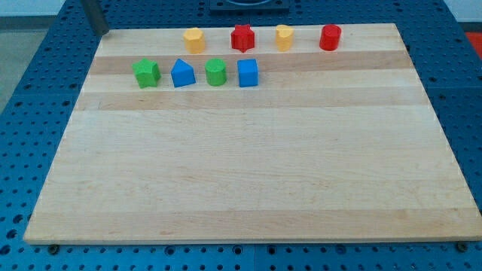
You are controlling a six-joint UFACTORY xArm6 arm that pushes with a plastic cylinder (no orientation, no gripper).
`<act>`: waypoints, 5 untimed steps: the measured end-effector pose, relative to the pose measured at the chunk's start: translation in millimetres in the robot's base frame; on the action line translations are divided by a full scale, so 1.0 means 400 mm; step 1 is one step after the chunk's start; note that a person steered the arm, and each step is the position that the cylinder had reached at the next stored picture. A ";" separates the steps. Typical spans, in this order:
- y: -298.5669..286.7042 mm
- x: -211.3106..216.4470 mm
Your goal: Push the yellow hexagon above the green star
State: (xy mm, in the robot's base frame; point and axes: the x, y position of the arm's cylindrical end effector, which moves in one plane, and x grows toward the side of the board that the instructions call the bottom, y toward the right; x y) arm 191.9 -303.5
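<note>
The yellow hexagon [194, 39] sits near the board's top edge, left of centre. The green star [146, 73] lies in the second row, down and to the left of the hexagon, with a gap between them. My rod comes in at the view's top left, and my tip [102, 32] rests at the board's top left corner. It is well left of the hexagon and up-left of the star, touching no block.
A red star [242, 37], a second yellow block [283, 37] and a red cylinder [330, 37] continue the top row. A blue triangle-like block [183, 73], a rounded green block [216, 72] and a blue cube [248, 72] follow the green star. The wooden board [248, 181] lies on a blue perforated table.
</note>
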 end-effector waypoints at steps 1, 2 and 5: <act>0.000 0.000; -0.003 0.004; 0.129 0.096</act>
State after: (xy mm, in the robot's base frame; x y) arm 230.2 -251.8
